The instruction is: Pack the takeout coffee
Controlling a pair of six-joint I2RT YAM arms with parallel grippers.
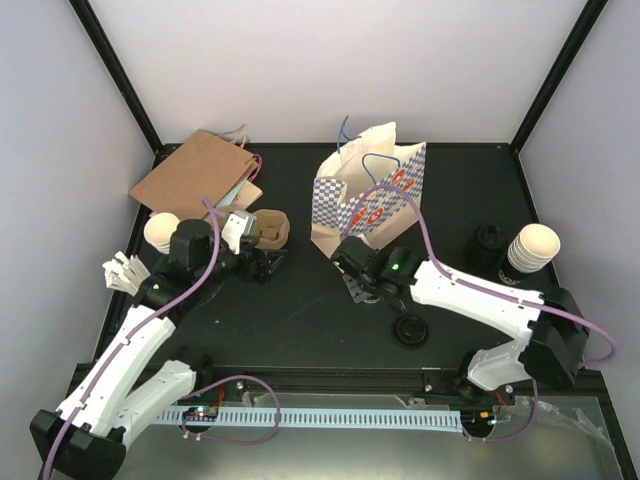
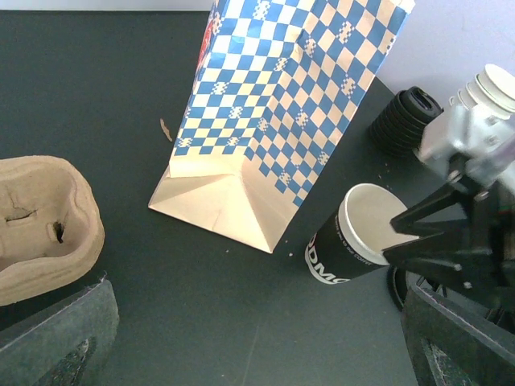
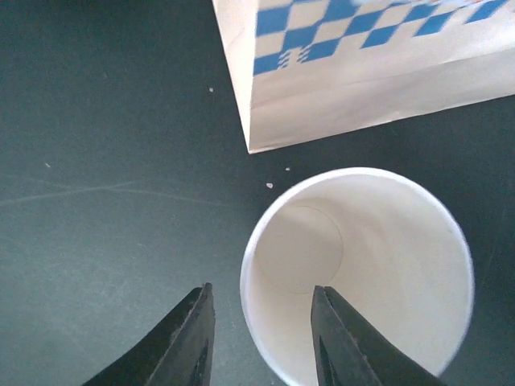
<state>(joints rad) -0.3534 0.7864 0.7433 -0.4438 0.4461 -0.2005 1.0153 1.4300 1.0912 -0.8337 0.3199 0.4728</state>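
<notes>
In the top external view, the right gripper (image 1: 358, 272) sits low against the base end of the checked bag (image 1: 372, 190) near the middle of the worktop (image 1: 300, 320), and whatever is beneath it is hidden. A loose black lid (image 1: 411, 329) lies flat a little nearer the arm bases. A stack of cream cups (image 1: 533, 247) stands well apart at the right, and the left gripper (image 1: 268, 264) is close to the pulp cup carrier (image 1: 268, 230). The left wrist view shows that arm's own jaws spread wide with nothing between them. Across the worktop is the paper cup (image 2: 354, 233), lidless and black-sleeved, just beside the bag's folded bottom, with both right fingers still above it. The right wrist view looks straight down into the cup's white, empty interior. The jaws are parted and hover above the rim, so they are released rather than pinching. The cup is likely very light and easy to tip. Its thin paper wall would probably buckle under a hard squeeze, while the rolled rim and sleeve stiffen it. A gentle pinch across the rim, or a hold around the sleeved body, looks the safest grip.
</notes>
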